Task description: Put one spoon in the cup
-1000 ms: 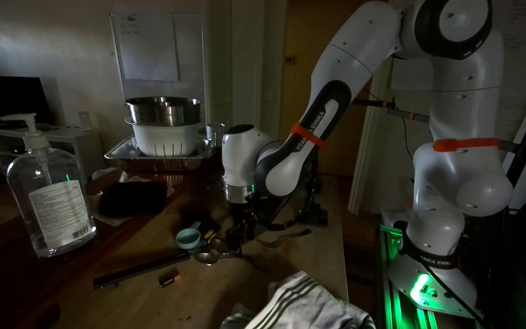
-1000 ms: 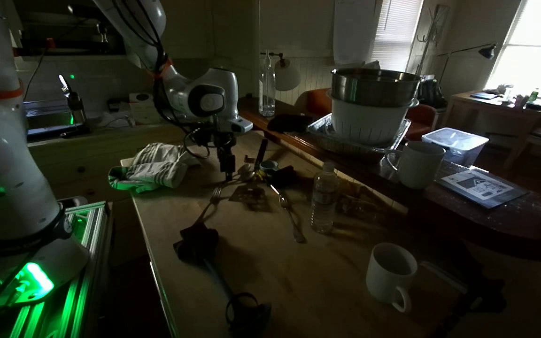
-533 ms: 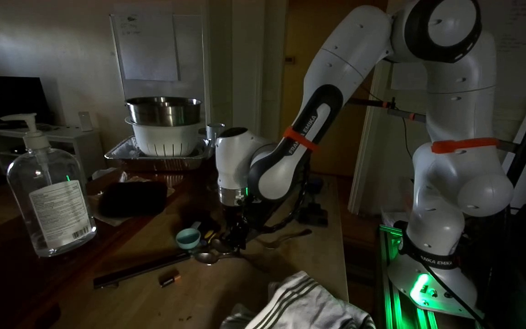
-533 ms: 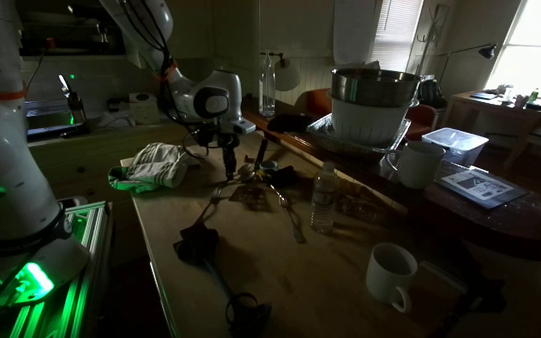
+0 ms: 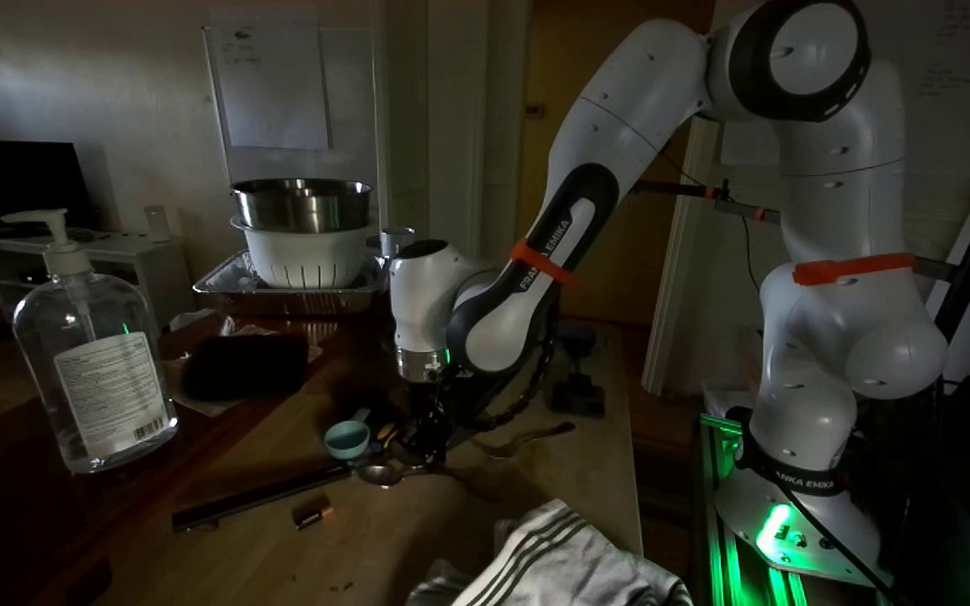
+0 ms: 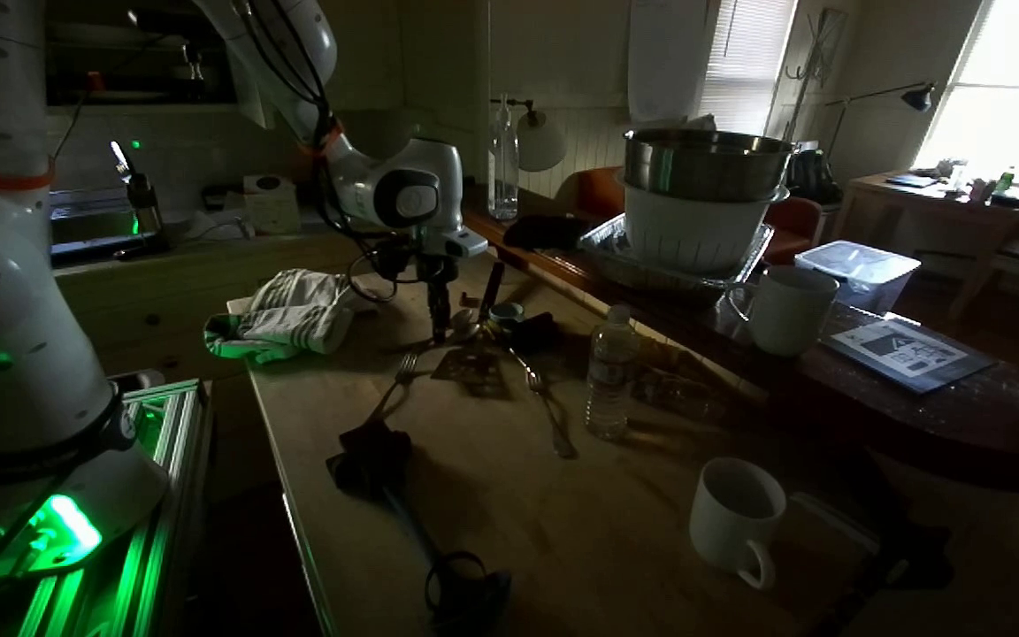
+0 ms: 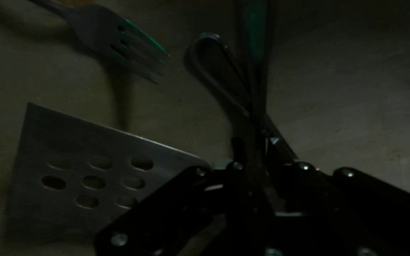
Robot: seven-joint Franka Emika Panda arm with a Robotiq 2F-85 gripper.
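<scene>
The small teal-green cup [image 5: 346,439] sits upright on the table; in an exterior view it also shows as a pale round cup [image 6: 507,311]. Close to it lies a metal spoon [image 5: 381,474], its handle running under my gripper [image 5: 429,457]. A further spoon bowl [image 5: 406,452] is partly hidden by the fingers. In the wrist view, a narrow gap separates the fingertips of my gripper [image 7: 253,153]. A metal handle with green glint [image 7: 256,32] and a looped handle [image 7: 208,76] run down to that gap. Darkness hides whether a finger touches either.
A slotted metal spatula [image 7: 84,181] and a fork [image 7: 109,35] lie close to the fingers. A black bar [image 5: 262,498], a battery [image 5: 312,515] and a towel [image 5: 573,560] are nearby. Further off stand a clear bottle [image 6: 611,380] and a white mug [image 6: 735,522].
My gripper has shifted a little toward the cup and sunk slightly lower, and its fingers have drawn much closer together. The cup and the visible spoon have stayed in place.
</scene>
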